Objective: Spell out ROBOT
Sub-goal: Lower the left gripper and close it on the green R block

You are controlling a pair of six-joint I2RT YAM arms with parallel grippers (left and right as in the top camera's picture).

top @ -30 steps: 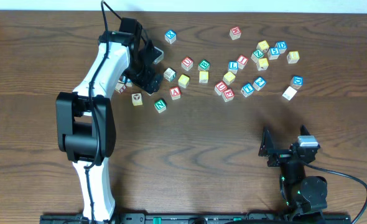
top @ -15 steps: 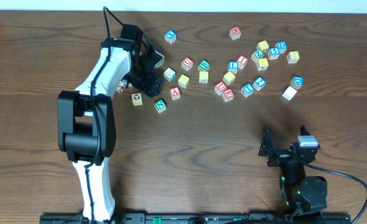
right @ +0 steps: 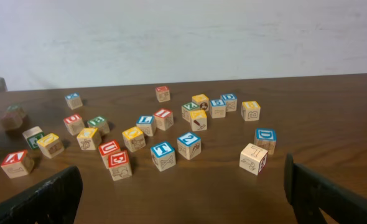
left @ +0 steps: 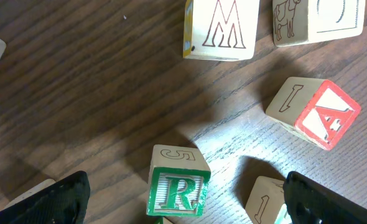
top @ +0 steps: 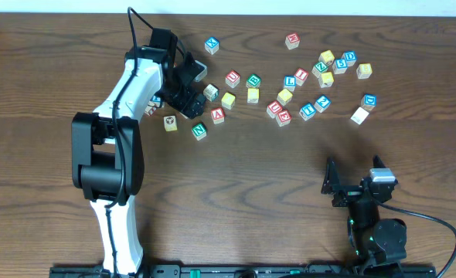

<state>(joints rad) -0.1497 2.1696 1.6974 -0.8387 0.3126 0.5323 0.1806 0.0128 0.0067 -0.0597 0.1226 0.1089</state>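
A green R block (left: 177, 190) stands on the table between the spread fingers of my left gripper (left: 190, 200), which is open and holds nothing. In the overhead view that gripper (top: 188, 99) hovers over the left end of the block scatter. Around the R block lie an M block (left: 221, 28), a red A block (left: 326, 112) and a block marked 1 (left: 267, 199). A blue T block (right: 163, 152) sits in the middle cluster and also shows in the overhead view (top: 307, 110). My right gripper (right: 183, 202) is open and empty, held well above the table at the front right (top: 344, 187).
Several letter blocks are scattered across the far half of the wooden table (top: 251, 193), among them a red U (right: 109, 148), a red E (right: 119, 163) and a blue D (right: 265, 138). A white wall stands behind the table.
My left arm has shifted slightly to the right over the blocks. The right arm and the blocks have not moved.
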